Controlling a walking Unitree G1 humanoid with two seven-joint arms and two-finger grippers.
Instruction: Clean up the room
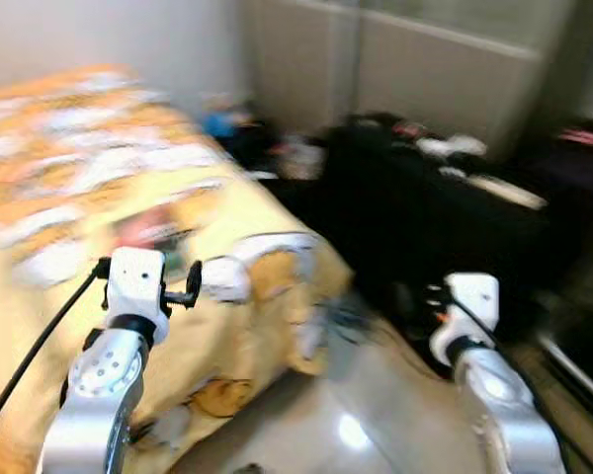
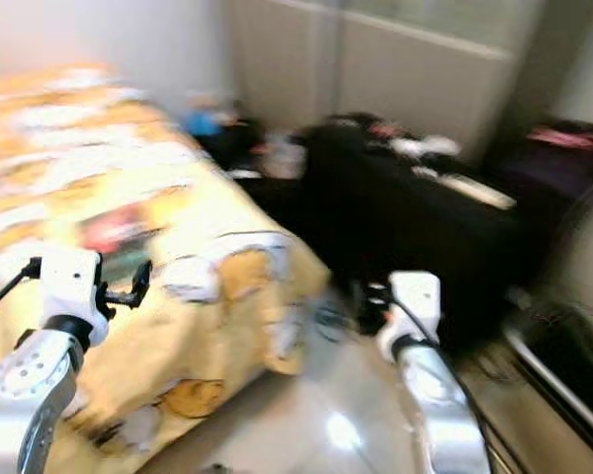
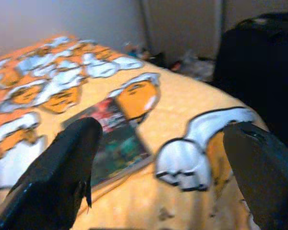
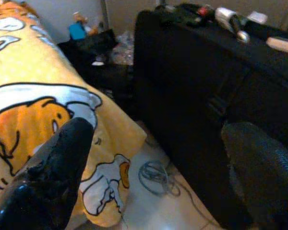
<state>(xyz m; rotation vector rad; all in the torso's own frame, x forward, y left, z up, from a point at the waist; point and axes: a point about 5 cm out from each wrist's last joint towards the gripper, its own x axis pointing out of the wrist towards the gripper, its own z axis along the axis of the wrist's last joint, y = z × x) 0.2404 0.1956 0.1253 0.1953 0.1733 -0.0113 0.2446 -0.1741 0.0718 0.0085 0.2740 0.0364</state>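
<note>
Room clutter waits on all sides: a flat book or magazine lies on the bed, near its foot, at about 10 o'clock from the robot, while a coil of cable sits on the floor between the bed corner and a black suitcase at 1 o'clock. The left claw hovers above the yellow cartoon bedspread, fingers spread wide and holding nothing; the right claw, equally wide and empty, hangs over the floor gap. Head views are smeared with motion, suggesting the robot is mid-stride. The risk: feet snagging the loose cable, or an arm clipping the suitcase in the narrow passage.
</note>
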